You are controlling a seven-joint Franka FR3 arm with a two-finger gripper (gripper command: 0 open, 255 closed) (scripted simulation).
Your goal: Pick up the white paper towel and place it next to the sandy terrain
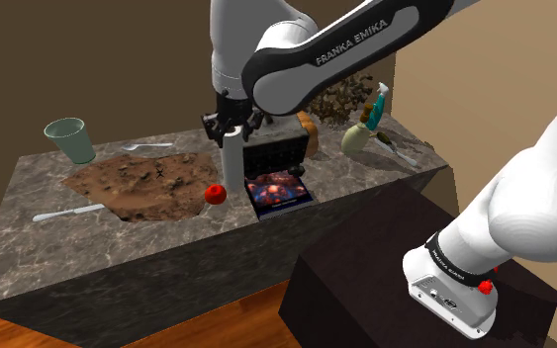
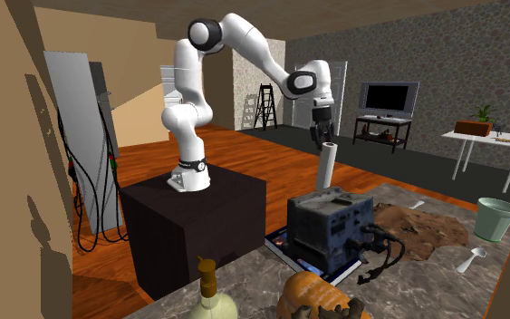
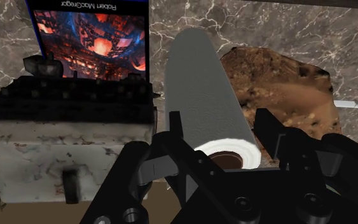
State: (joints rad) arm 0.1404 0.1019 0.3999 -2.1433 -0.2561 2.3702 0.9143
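The white paper towel roll [image 3: 203, 83] is clasped upright near its top by the black gripper [image 3: 220, 127], with one finger pressed on each side. It is held at the middle of the marble counter [image 1: 29, 188], between the sandy terrain [image 1: 142, 183] and a dark boxy appliance [image 1: 271, 156].

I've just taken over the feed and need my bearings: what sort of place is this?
Probably a house's living room: a television, a stepladder by the far wall, wood flooring, and the stone-look counter being worked on.
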